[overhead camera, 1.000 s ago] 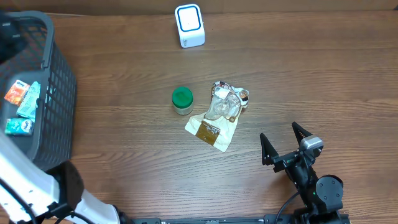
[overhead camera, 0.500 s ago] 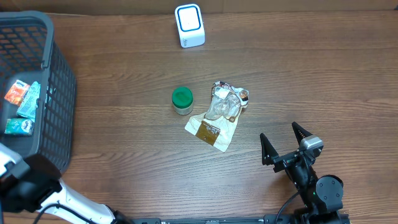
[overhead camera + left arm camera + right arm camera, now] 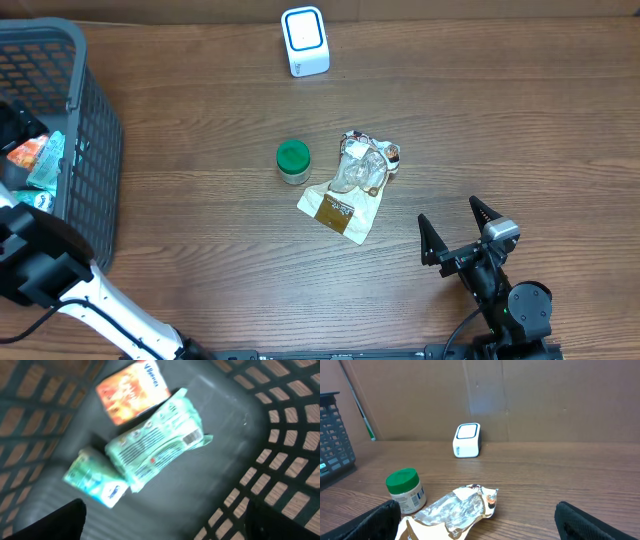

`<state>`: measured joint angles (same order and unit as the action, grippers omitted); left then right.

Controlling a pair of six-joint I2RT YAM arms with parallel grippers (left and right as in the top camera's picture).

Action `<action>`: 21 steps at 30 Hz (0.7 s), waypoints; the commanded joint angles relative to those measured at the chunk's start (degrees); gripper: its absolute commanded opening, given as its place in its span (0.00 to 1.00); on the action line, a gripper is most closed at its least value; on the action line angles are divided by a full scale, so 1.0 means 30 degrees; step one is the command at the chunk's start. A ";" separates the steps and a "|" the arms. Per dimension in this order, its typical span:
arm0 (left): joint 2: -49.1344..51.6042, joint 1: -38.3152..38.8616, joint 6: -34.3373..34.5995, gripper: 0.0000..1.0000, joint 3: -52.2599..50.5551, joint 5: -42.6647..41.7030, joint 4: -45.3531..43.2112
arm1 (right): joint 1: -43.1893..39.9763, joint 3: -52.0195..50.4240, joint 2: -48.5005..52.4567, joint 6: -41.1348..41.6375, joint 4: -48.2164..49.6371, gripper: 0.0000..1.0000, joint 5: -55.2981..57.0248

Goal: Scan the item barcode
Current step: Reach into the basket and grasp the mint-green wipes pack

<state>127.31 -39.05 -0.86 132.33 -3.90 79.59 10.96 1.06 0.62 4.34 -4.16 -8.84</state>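
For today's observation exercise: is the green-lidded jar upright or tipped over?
Upright. The jar stands on its base, green lid uppermost.

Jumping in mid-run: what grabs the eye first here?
The dark basket on the left of the table, with three packets inside and the left gripper open above them. Mid-table sit a green-lidded jar and a crumpled wrapper; the white scanner stands at the far edge.

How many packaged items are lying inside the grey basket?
3: an orange packet uppermost, a green wrapped pack mid-frame, a teal carton at its lower left. More may be hidden outside the view.
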 commanded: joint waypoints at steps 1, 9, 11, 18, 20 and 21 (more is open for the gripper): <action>0.0656 0.0765 -0.0714 0.84 -0.0117 0.0605 -0.0364 | 0.0109 -0.0197 -0.0153 0.0102 0.0066 1.00 -0.0087; 0.1931 0.1574 -0.0641 0.81 -0.0270 0.1654 -0.1457 | 0.0109 -0.0197 -0.0153 0.0102 0.0066 1.00 -0.0087; 0.1945 0.1596 -0.0823 0.81 -0.0459 0.1668 -0.1814 | 0.0109 -0.0197 -0.0153 0.0102 0.0066 1.00 -0.0087; 0.1945 0.1537 -0.1435 0.82 -0.2310 0.2470 -0.3271 | 0.0109 -0.0197 -0.0153 0.0102 0.0058 1.00 -0.0087; 0.1945 0.1508 -0.1923 0.82 -0.3024 0.2739 -0.3847 | 0.0109 -0.0197 -0.0153 0.0102 0.0066 1.00 -0.0087; 0.1945 0.1508 -0.2288 0.81 -0.3439 0.2907 -0.4182 | 0.0109 -0.0197 -0.0153 0.0102 0.0066 1.00 -0.0087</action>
<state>132.84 -34.15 -4.03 125.43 2.26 68.99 10.98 1.06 0.62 4.32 -4.16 -8.84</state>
